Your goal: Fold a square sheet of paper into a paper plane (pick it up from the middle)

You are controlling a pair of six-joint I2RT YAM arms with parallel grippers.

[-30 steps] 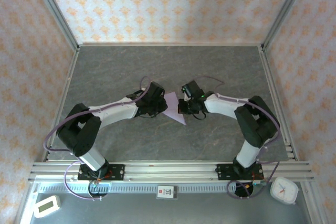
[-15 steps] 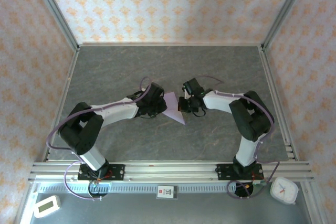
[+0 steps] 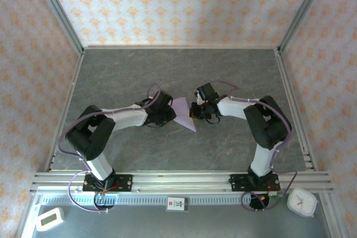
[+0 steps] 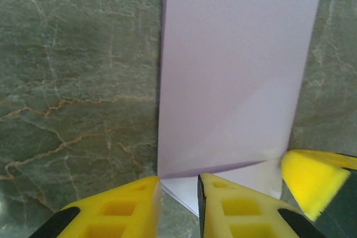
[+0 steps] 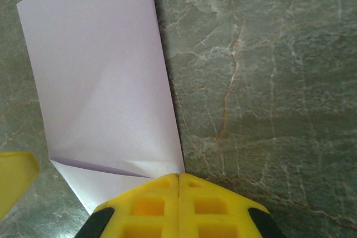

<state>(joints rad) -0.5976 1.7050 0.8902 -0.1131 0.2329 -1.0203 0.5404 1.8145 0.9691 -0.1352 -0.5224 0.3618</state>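
Observation:
The square sheet of paper [image 3: 184, 114] lies folded on the table's middle as a lavender pointed shape with a flap doubled over it [image 4: 234, 71] [image 5: 100, 82]. My left gripper [image 3: 169, 113] sits at its left edge. Its jaws stand a little apart [image 4: 178, 187], with a paper corner showing in the gap on the table below. My right gripper [image 3: 196, 112] is at the sheet's right edge, jaws shut tight [image 5: 178, 178], its tips resting at the flap's corner. Each wrist view shows a yellow fingertip [image 4: 312, 178] [image 5: 14, 178] of the other gripper across the paper.
Grey marbled tabletop [image 3: 234, 71] stretches on all sides, bounded by patterned walls and metal posts. An aluminium rail [image 3: 178, 181] runs along the near edge. A white timer [image 3: 302, 202] and a small white device [image 3: 49, 219] lie in front of it.
The left jaws have parted slightly from shut. Both arms' elbows have shifted a little, the right one drawing inward. The paper has stayed in place.

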